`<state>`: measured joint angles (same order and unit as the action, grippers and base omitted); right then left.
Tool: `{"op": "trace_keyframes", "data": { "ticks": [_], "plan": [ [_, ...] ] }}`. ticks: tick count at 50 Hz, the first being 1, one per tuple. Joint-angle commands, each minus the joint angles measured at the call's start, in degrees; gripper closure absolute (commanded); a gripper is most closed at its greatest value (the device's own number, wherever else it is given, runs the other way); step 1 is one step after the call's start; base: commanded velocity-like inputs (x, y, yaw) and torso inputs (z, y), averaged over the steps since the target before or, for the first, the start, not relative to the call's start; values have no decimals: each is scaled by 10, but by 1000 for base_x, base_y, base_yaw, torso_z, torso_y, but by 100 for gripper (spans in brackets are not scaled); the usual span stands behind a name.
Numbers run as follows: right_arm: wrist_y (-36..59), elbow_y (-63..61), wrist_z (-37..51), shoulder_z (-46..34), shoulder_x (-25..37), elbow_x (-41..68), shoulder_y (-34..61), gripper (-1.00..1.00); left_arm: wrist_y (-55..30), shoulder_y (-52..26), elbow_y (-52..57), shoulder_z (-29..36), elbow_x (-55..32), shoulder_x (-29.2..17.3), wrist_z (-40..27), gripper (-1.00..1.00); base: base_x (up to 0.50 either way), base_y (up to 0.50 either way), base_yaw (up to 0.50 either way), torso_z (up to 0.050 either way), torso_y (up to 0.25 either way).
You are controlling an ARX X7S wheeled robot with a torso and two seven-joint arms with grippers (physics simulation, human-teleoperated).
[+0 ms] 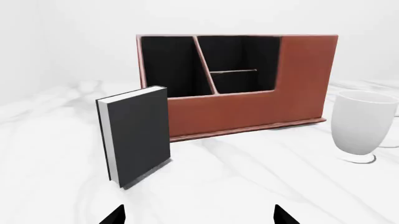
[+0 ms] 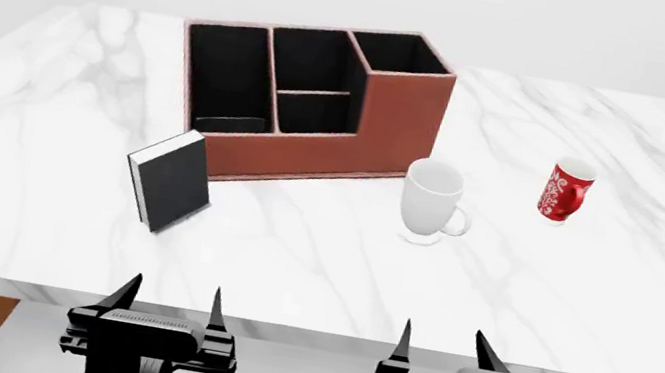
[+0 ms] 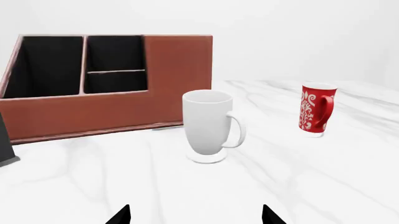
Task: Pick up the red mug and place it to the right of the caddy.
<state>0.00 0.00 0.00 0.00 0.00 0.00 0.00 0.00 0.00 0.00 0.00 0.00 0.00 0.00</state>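
Marble-patterned white bench (image 2: 584, 300) is seen carrying every item, with a wooden edge visible below its near rim in the head view. Toward the back of the bench, left of centre, the caddy (image 2: 367, 142) is stood: a reddish-brown box with black-lined compartments and one taller section at its right end. A small black book (image 2: 171, 180) is stood upright on the bench just in front of the caddy's left corner, its white page edges turned toward the robot's left. A plain white footed mug (image 2: 431, 201) is placed just off the caddy's right front corner, handle turned to the right. The red mug (image 2: 565, 192), printed in white, is set upright on the bench well to the right of the caddy and beyond the white mug, apart from both. The left tool (image 2: 168, 298) and the right tool (image 2: 442, 342) are held over the near edge of the bench, each with fingers spread apart and nothing between them.
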Motion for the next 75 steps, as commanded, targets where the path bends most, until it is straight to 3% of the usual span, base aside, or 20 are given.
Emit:
{"op": "trace_keyframes", "data": {
  "ticks": [1,19,51,53,56,60,62,64,69,75],
  "plan": [
    [-2,-5,11,-14,10,4,-4,-100,1,0,0,10,-10,-10,-9,-100,0,0,0,0,0],
    [-12,-2,40,-48,36,18,-5,-100,5,0,1,40,-31,-34,-37,-100,0,-4,0,0,0],
    [-3,-5,81,-65,55,37,1,-100,9,-2,-1,68,-47,-56,-66,-100,0,-499,0,0,0],
    [35,-22,75,-64,57,54,5,-100,-14,-4,12,68,-58,-58,-64,-100,0,0,0,0,0],
    [149,-90,77,-59,63,84,30,-100,-128,-22,92,70,-52,-68,-87,-100,0,0,0,0,0],
    [321,-223,96,-41,80,111,98,-100,-414,-144,309,54,-91,-112,-85,-100,0,0,0,0,0],
    [341,-243,106,-39,82,109,116,-100,-497,-193,355,44,-101,-119,-90,-100,0,0,0,0,0],
    [366,-252,111,-40,85,109,138,-100,-630,-291,417,24,-133,-123,-88,-100,0,0,0,0,0],
    [401,-275,119,-39,88,114,156,-100,-735,-383,454,27,-151,-125,-89,-100,0,0,0,0,0],
    [413,-280,124,-47,90,115,162,-100,-720,-375,450,30,-151,-126,-89,-100,0,0,0,0,0]
  ]
}}
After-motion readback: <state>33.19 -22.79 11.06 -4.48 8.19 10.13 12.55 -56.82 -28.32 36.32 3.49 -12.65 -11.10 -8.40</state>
